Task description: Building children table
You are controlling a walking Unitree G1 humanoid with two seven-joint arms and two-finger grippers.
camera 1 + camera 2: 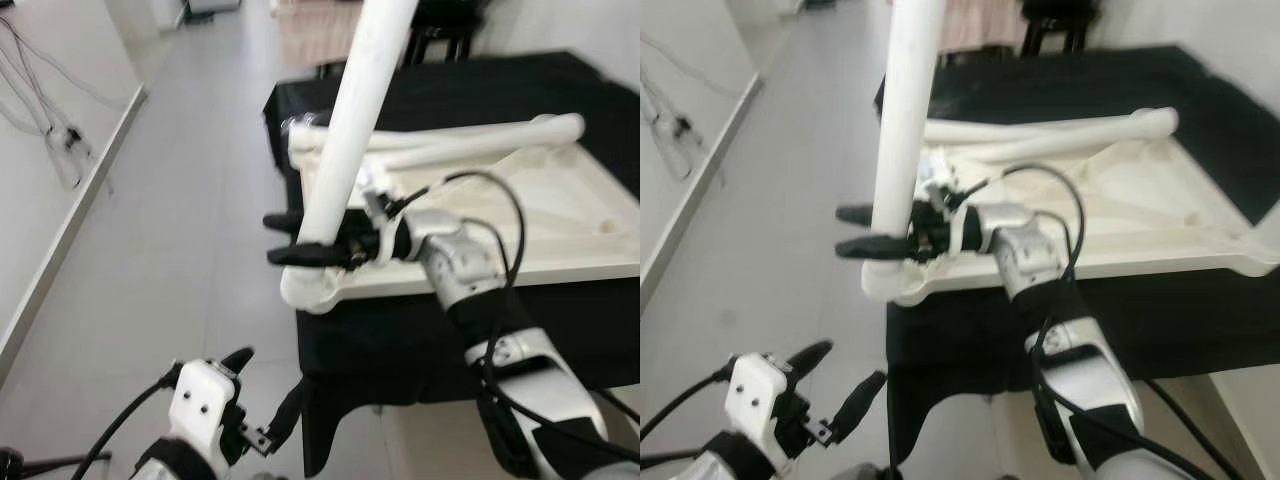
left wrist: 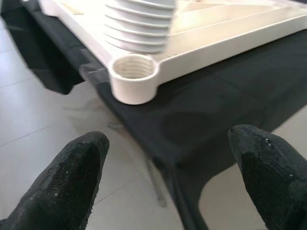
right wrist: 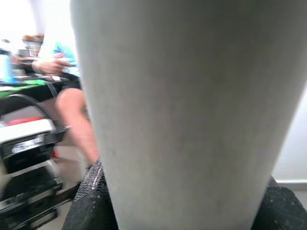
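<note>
White table leg (image 1: 355, 120), held upright by the right hand (image 1: 300, 238), stands with its threaded lower end just above the threaded corner socket (image 2: 133, 78) of the upturned white tabletop (image 1: 560, 215). Black fingers (image 1: 298, 256) are clamped on either side of the leg near its base. A second leg (image 1: 470, 142) lies across the tabletop, which rests on a desk (image 1: 520, 80) under black cloth. Off the desk's near corner, above the height of its top, the left hand (image 2: 165, 179) is held with fingers apart.
</note>
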